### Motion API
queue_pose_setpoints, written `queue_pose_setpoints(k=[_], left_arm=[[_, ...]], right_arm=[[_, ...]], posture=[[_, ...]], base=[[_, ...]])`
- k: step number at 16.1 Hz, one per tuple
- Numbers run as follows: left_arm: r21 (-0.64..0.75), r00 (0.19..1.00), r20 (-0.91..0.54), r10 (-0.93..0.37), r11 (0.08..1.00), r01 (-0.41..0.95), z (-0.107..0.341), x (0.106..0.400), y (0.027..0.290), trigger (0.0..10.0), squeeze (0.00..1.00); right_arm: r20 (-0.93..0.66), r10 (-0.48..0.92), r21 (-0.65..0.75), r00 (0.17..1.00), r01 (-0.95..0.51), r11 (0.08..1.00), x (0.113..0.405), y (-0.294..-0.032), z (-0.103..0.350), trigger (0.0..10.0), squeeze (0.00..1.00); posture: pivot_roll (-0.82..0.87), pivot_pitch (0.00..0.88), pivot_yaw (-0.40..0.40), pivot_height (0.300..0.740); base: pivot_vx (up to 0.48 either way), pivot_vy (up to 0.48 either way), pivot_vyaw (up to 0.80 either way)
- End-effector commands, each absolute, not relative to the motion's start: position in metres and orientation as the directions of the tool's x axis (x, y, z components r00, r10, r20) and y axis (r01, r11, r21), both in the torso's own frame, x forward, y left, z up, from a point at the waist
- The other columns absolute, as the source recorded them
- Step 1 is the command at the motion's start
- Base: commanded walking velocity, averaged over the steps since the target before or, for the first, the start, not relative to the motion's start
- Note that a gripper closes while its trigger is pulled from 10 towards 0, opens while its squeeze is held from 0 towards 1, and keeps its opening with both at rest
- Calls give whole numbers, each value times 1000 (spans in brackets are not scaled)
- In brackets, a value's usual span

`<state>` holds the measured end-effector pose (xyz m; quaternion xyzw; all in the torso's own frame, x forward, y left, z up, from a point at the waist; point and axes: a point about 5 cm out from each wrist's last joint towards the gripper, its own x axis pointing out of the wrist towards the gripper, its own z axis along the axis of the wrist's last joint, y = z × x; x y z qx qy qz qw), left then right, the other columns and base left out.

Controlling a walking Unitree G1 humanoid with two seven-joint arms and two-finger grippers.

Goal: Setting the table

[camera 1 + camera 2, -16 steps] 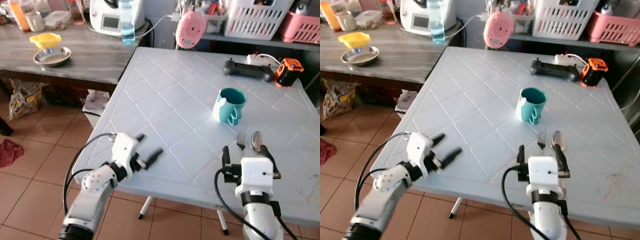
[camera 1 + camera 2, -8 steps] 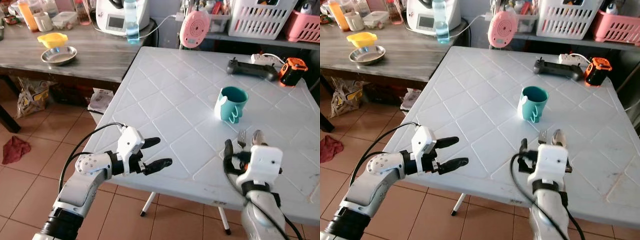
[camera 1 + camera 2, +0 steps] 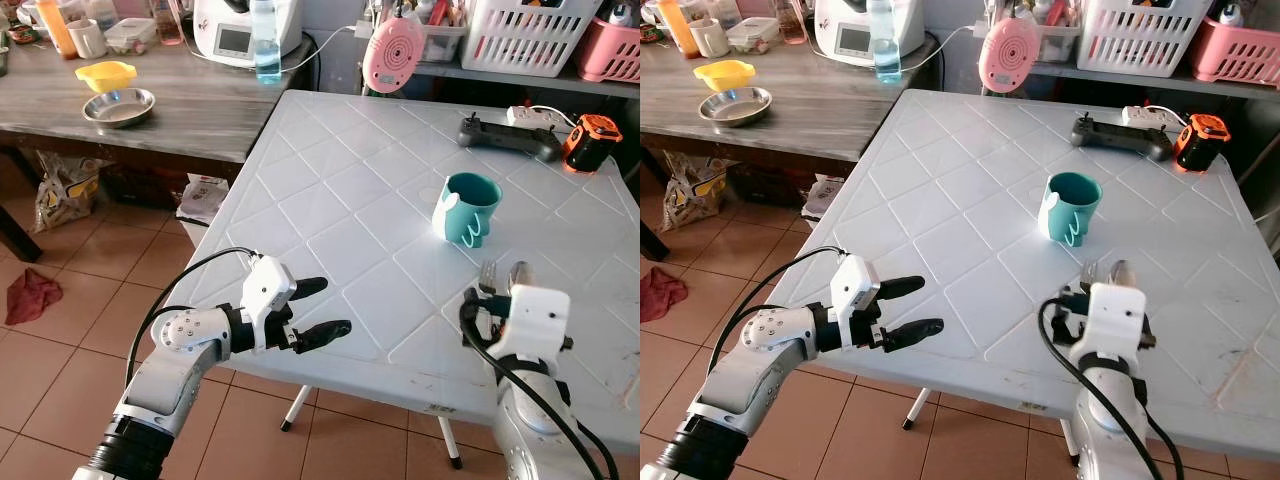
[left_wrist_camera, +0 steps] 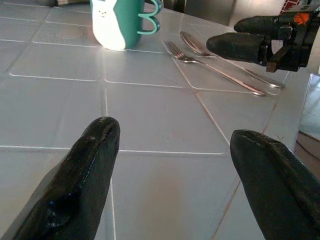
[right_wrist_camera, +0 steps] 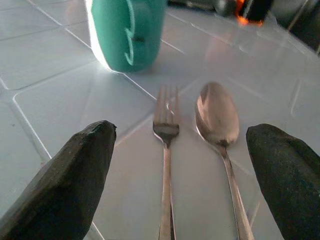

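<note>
A teal mug (image 3: 466, 208) stands upright on the white table (image 3: 340, 190). A fork (image 5: 165, 150) and a spoon (image 5: 217, 117) lie side by side just nearer than the mug. My right gripper (image 5: 182, 135) hovers open low over their handle ends, one finger on either side of the pair, touching nothing. My left gripper (image 3: 325, 306) is open and empty at the table's near-left edge, pointing across the top toward the cutlery. The mug (image 4: 117, 22) and fork (image 4: 200, 62) lie well beyond its fingers.
A black controller (image 3: 508, 135) and an orange tape measure (image 3: 586, 142) lie at the table's far right. A wooden counter (image 3: 180, 110) on the left carries a steel bowl (image 3: 118, 106), a yellow bowl (image 3: 105, 75) and a water bottle (image 3: 265, 40). Tiled floor lies below.
The camera has shifted a little. My left gripper has swung level and spread wider at the table edge. My right gripper has moved slightly forward and to the right over the cutlery handles.
</note>
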<state>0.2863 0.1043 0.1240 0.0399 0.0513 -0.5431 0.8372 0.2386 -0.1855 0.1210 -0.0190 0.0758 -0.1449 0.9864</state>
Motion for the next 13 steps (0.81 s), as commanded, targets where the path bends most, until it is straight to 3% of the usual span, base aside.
queue_pose_setpoints(k=[1, 13], left_arm=[[19, 382, -135, -914, 383, 924, 123, 284, 100, 10000, 0], [-2, 355, -141, -924, 359, 933, 120, 276, 94, 10000, 0]], right_arm=[[-185, -297, -22, 937, 298, 954, 237, -188, 114, 10000, 0], [-276, -222, 124, 935, 264, 957, 250, -194, 99, 10000, 0]], posture=[[53, 96, -22, 740], [52, 105, -9, 740]], base=[[0, 0, 0], [0, 0, 0]])
